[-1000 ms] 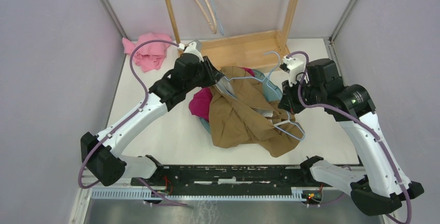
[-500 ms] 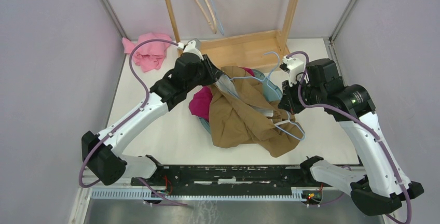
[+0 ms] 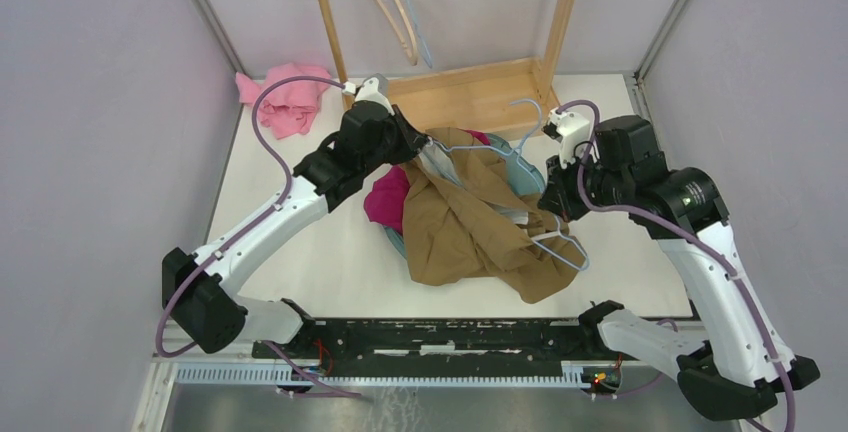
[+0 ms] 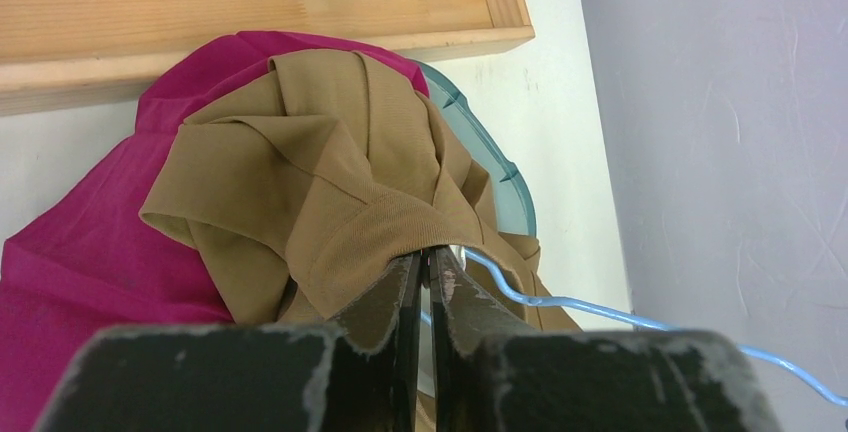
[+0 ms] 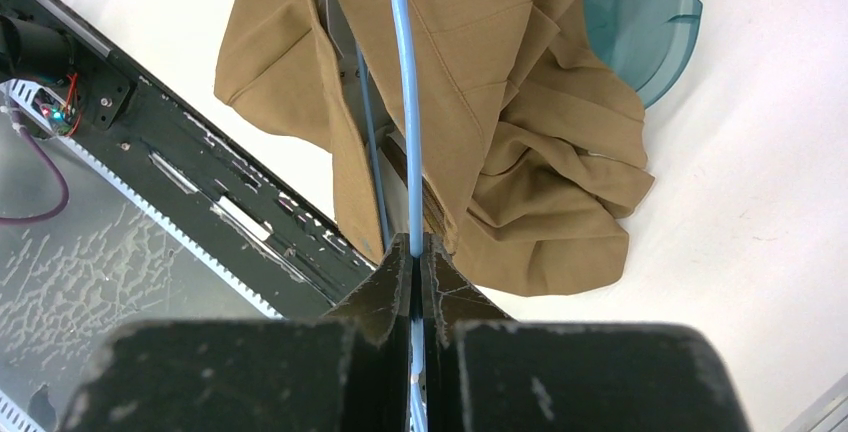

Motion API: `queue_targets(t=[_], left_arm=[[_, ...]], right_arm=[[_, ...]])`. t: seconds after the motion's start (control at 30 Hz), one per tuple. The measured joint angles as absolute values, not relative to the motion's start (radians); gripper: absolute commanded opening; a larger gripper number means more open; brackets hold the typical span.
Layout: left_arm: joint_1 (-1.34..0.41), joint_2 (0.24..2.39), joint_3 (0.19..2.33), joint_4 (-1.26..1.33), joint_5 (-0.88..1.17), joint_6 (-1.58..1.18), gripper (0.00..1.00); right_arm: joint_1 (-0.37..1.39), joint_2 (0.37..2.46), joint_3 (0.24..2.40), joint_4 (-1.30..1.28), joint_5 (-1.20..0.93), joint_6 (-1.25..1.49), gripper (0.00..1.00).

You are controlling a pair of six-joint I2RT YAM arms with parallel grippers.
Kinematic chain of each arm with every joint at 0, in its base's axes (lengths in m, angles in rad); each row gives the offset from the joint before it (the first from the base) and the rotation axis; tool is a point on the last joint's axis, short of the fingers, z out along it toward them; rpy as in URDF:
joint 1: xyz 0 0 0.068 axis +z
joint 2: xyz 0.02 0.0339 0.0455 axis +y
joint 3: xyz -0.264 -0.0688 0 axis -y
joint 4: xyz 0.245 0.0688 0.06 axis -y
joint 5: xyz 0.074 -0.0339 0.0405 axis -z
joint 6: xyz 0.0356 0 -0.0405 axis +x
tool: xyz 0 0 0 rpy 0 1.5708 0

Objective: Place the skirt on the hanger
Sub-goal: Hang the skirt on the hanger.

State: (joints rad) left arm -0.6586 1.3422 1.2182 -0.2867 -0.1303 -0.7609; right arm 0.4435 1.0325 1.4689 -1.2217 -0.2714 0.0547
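**A:** Where is the skirt?

**B:** The skirt (image 3: 470, 227) lies crumpled in the middle of the surface (image 3: 330, 252), between my two arms. Its far end is draped over a teal basin (image 3: 520, 167) and a magenta garment (image 3: 388, 197). Its near end spills onto the surface toward my bases.

**A:** How does it look?

**B:** It is tan, plain cloth, heavily folded and creased, with a ribbed band along one edge. That band is bunched at the corner nearest the wooden frame (image 3: 470, 92).

**A:** And your left end effector?

**B:** My left end effector (image 4: 428, 257) is pinched almost closed on that ribbed band.

**A:** The hanger?

**B:** The hanger (image 5: 403, 102) is thin light-blue wire. One run lies across the top of the skirt, and its hook sticks out past the basin toward the frame. My right end effector (image 5: 415, 247) is clamped narrow on the wire at the skirt's right side.

**A:** Is the skirt on it?

**B:** It is only tangled with it. The cloth is heaped around the wire and rests on the surface.

**A:** Anything else?

**B:** A pink cloth (image 3: 290, 102) sits in the far left corner, well apart.
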Motion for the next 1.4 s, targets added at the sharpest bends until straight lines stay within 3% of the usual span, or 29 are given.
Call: queue_targets(t=[1.4], left_arm=[[-0.62,1.269,1.269,-0.366,-0.098,-0.76,0.13]], right_arm=[[0.443,0.982,1.459,-1.19,-0.361,0.054,0.01]])
